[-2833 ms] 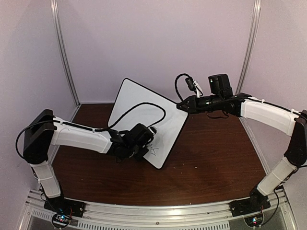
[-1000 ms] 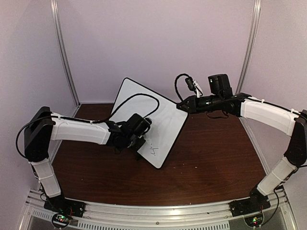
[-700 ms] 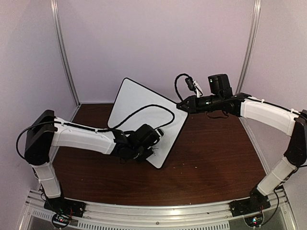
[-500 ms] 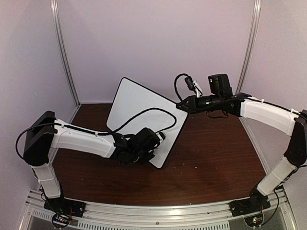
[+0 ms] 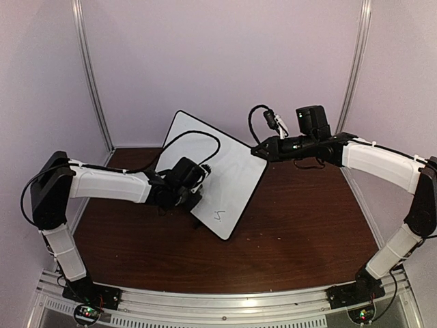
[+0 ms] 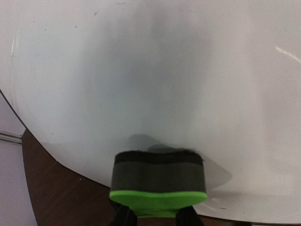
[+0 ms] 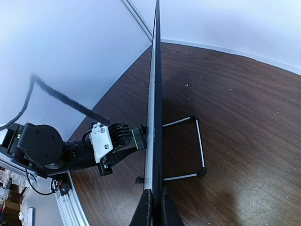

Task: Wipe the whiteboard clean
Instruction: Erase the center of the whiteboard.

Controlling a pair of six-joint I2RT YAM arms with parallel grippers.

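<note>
The whiteboard (image 5: pixel 229 160) stands tilted on the brown table, mostly wiped white, with a small dark scribble (image 5: pixel 218 216) near its lower corner. My left gripper (image 5: pixel 195 199) is shut on a green-backed eraser (image 6: pixel 159 181), whose dark felt presses against the board's face (image 6: pixel 164 70) near its lower left edge. From the side, the eraser (image 7: pixel 139 137) touches the board's front. My right gripper (image 7: pixel 156 207) is shut on the board's thin black edge (image 7: pixel 154 94), at the upper right corner (image 5: pixel 259 152).
A wire stand (image 7: pixel 200 146) props the board from behind. The left arm's black cable (image 5: pixel 198 137) loops in front of the board. Pale walls and metal corner posts (image 5: pixel 92 75) enclose the table on three sides.
The left gripper swept the eraser down toward the board's lower corner, then back up and left. The scribble still shows. The right arm has not moved.
</note>
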